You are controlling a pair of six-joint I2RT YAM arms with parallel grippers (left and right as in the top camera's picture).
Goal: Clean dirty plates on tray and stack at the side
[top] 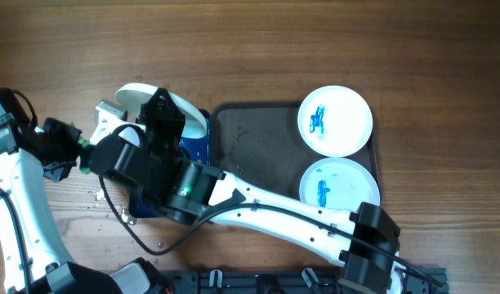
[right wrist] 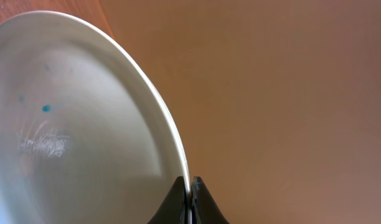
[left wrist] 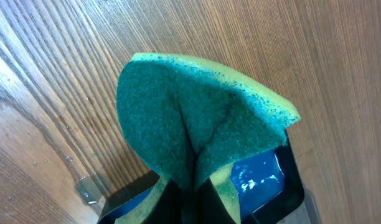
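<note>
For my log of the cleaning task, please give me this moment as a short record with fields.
left gripper: shut on green sponge, by the blue tray
right gripper: shut on the rim of the held plate
held plate: tilted, a few blue specks on its face
tray: holds upper dirty plate and lower dirty plate at its right end, both with blue smears

Soft even light; glare on the plate (right wrist: 44, 144), background behind it blurred.
</note>
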